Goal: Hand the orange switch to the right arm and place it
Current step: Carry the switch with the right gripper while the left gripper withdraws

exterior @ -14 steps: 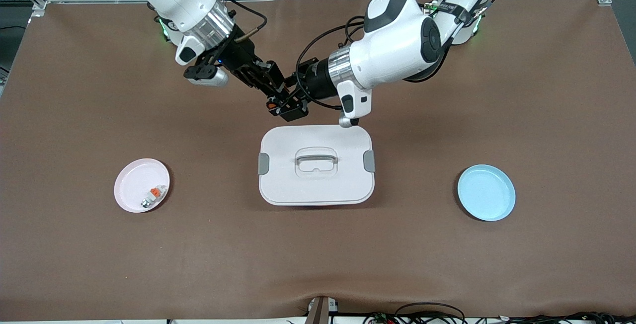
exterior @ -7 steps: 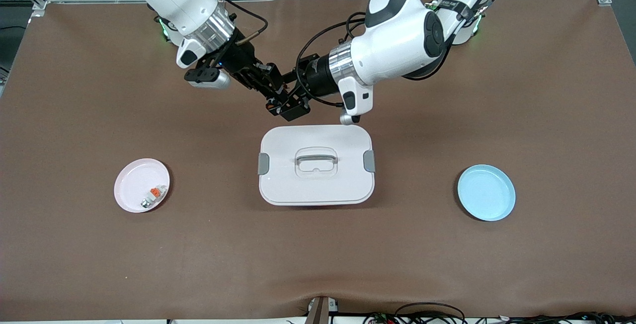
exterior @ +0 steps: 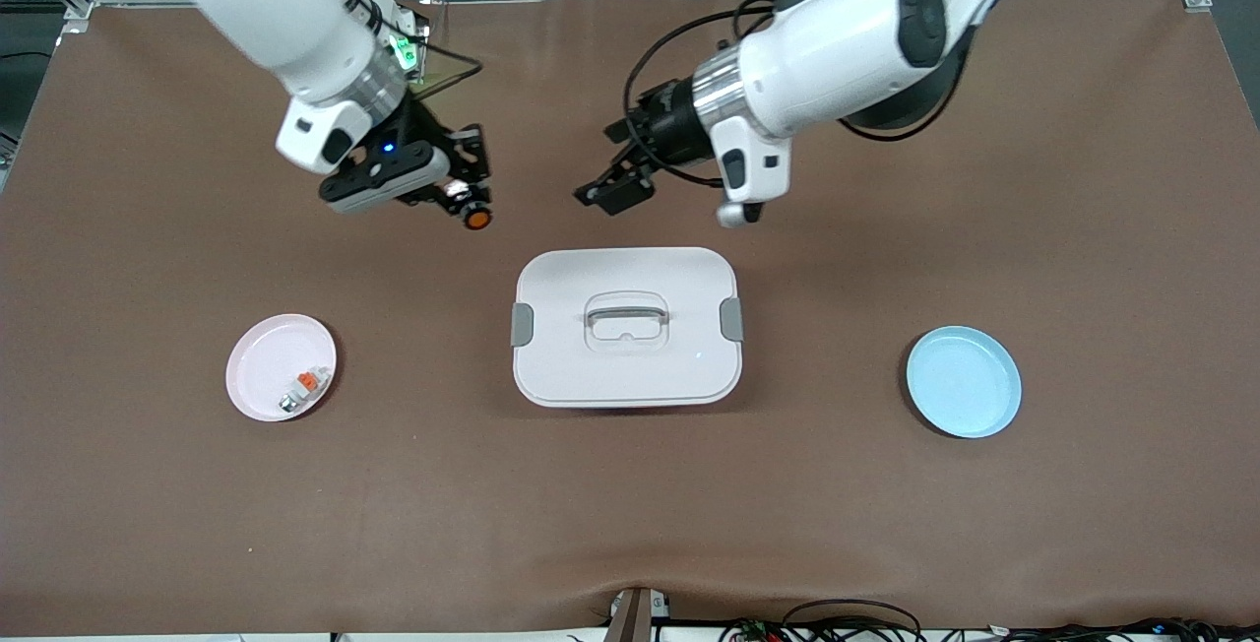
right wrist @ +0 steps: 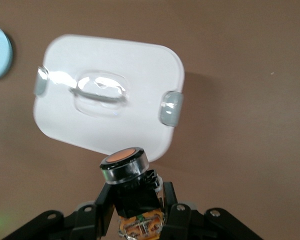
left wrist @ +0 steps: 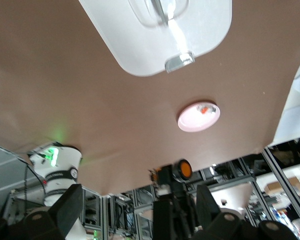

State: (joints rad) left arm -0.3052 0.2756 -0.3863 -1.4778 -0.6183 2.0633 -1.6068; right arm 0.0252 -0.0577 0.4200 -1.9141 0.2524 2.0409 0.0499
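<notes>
The orange switch (exterior: 477, 219), a black stub with a round orange face, sits in my right gripper (exterior: 469, 203), which is shut on it over the brown table toward the right arm's end. In the right wrist view the switch (right wrist: 124, 163) stands between the fingers of the right gripper (right wrist: 135, 199), orange face outward. My left gripper (exterior: 614, 192) is open and empty over the table beside the white box. In the left wrist view the left gripper (left wrist: 137, 196) gapes wide, and the switch (left wrist: 183, 169) shows farther off in the right gripper.
A white lidded box (exterior: 551, 366) with a handle stands mid-table. A pink plate (exterior: 258, 356) holding a small grey-white piece with an orange tab (exterior: 303, 388) lies toward the right arm's end. An empty blue plate (exterior: 963, 381) lies toward the left arm's end.
The two grippers were together over the table by the box. The left gripper let go and drew back; the right gripper carried the switch off toward the right arm's end.
</notes>
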